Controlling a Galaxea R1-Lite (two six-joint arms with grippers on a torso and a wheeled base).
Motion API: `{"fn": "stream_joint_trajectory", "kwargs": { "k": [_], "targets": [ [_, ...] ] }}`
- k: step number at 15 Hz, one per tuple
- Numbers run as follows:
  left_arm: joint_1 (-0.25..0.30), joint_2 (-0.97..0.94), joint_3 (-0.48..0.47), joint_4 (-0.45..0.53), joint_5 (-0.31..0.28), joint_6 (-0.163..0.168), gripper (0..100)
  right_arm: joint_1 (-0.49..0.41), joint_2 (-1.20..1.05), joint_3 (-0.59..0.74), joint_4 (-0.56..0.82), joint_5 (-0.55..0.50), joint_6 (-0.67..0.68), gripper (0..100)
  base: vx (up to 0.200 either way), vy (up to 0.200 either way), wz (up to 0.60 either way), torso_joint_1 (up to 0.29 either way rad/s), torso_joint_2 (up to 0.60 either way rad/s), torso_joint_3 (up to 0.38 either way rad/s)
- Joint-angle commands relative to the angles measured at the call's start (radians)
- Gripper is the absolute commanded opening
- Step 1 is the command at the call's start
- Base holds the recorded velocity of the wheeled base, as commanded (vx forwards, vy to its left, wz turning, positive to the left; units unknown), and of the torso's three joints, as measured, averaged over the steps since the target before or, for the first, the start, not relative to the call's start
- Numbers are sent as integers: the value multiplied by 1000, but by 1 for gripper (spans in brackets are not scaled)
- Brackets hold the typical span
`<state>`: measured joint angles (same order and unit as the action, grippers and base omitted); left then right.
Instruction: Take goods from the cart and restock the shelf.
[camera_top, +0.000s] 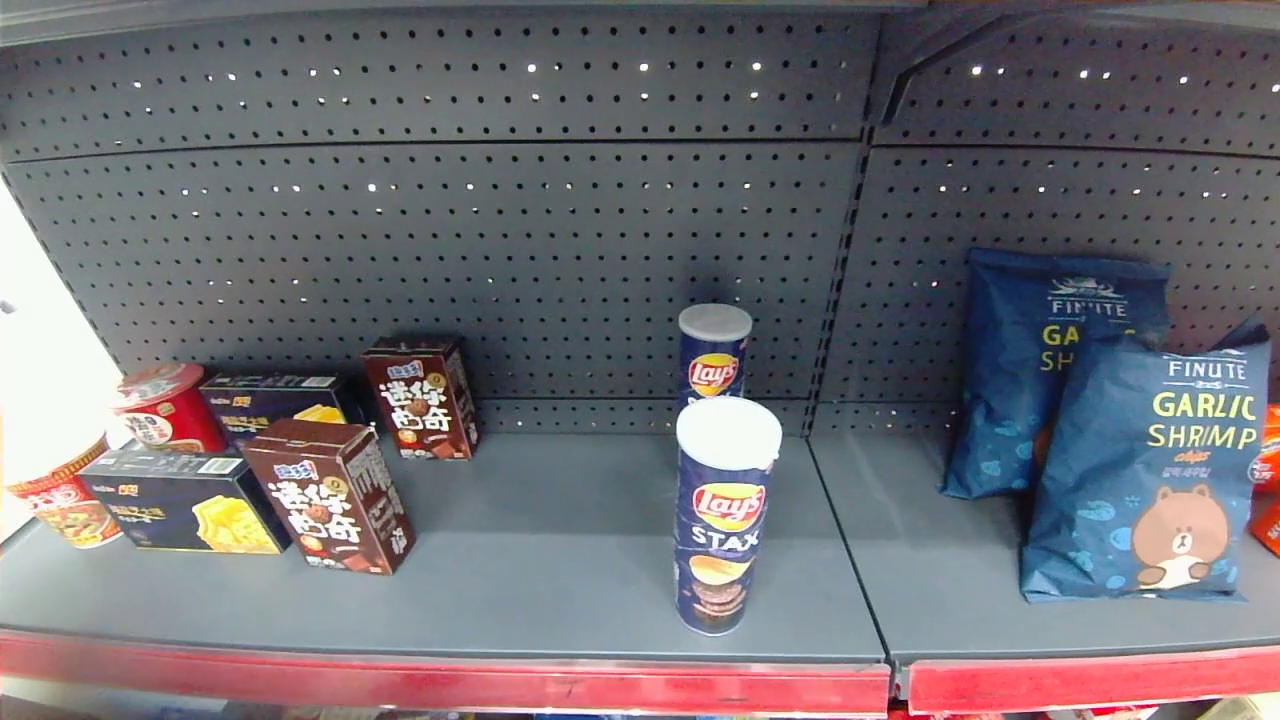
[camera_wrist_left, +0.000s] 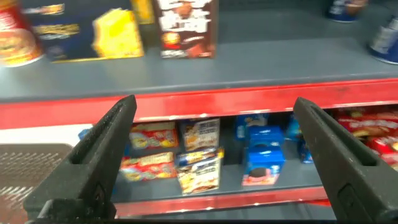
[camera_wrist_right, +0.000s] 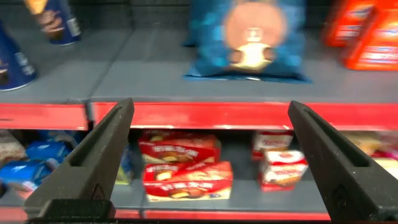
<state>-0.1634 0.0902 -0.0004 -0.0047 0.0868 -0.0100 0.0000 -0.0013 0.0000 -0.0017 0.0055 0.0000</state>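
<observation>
Both tools are empty and spread wide. The left gripper (camera_wrist_left: 216, 102) and the right gripper (camera_wrist_right: 210, 104) each hang with jaws far apart, facing the shelf's glossy red front lip (camera_top: 450, 685). The grey metal shelf board (camera_top: 560, 560) lies straight ahead of both.

On it a tall dark-blue cardboard crisp can with a white lid (camera_top: 727, 515) stands upright near the front — long axis vertical. A second matching can (camera_top: 713, 355) stands at its 12 o'clock, against the perforated grey back panel (camera_top: 450, 260). At the front can's 9 o'clock, well apart, stands a brown cardboard biscuit carton (camera_top: 332, 495). At its 3 o'clock a blue foil snack bag with a bear (camera_top: 1145, 475) leans upright.

The bare stretch between carton and can looks the likeliest slot to fill, and the left gripper, facing the carton end, seems the nearer arm. With nothing held, a fetch from the cart probably comes first.
</observation>
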Motion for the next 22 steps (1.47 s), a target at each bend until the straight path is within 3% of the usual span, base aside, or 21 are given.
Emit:
{"fn": "stream_joint_trajectory", "kwargs": {
  "k": [1,9,12,22],
  "targets": [
    [-1,2,0,0,1,-1,100,0,1,0,-1,1,0,100,0,0,0,0,0,0],
    [-1,0,0,0,1,4,100,0,1,0,-1,1,0,100,0,0,0,0,0,0],
    [-2,2,0,0,-1,-2,100,0,1,0,-1,1,0,100,0,-200,0,1,1,4],
    [-1,2,0,0,1,1,100,0,1,0,-1,1,0,100,0,0,0,0,0,0]
  ]
}}
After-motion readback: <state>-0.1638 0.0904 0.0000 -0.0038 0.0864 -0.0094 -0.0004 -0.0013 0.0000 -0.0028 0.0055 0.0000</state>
